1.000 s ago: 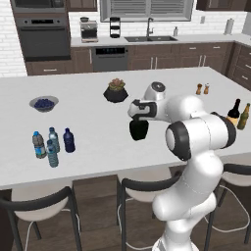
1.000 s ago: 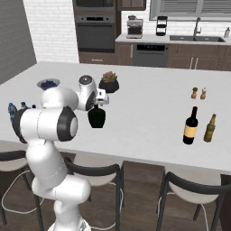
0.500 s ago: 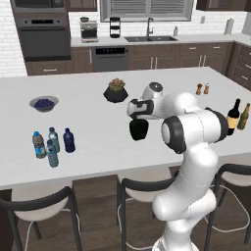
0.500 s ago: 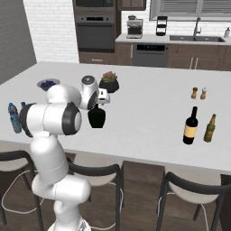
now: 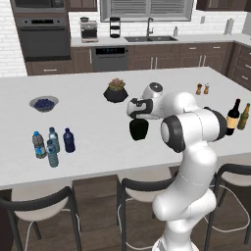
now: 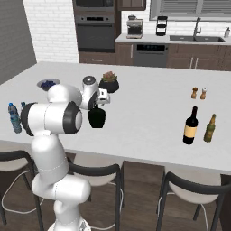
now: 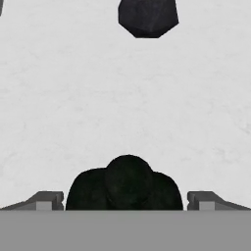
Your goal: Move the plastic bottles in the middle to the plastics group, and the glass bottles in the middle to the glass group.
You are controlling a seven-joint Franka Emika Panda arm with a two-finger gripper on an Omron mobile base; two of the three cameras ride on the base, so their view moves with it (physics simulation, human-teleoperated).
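The squat black glass bottle [image 5: 138,130] [image 6: 96,118] stands upright mid-counter. My gripper [image 5: 138,116] [image 6: 97,105] hangs open just above it, pointing down. In the hand view the bottle's top [image 7: 126,182] sits low in the picture between my two fingertips [image 7: 47,201], which stand wide on either side without touching it. Far left, three clear blue-capped plastic bottles [image 5: 37,144] and a navy one [image 5: 69,140] stand close together. At the right, the glass group is a dark wine bottle [image 5: 233,116] [image 6: 191,126] beside an olive-green bottle [image 5: 243,116] [image 6: 210,128].
A potted plant [image 5: 116,91] [image 6: 109,82] [image 7: 148,17] stands just behind the black bottle. A bowl of blueberries [image 5: 44,103] [image 6: 47,84] sits at the back left. Two shakers [image 5: 202,89] [image 6: 199,93] stand behind the glass group. Stools line the counter's near edge.
My arm's elbow has shifted slightly; the gripper stays open over the black bottle. The bottles have not moved.
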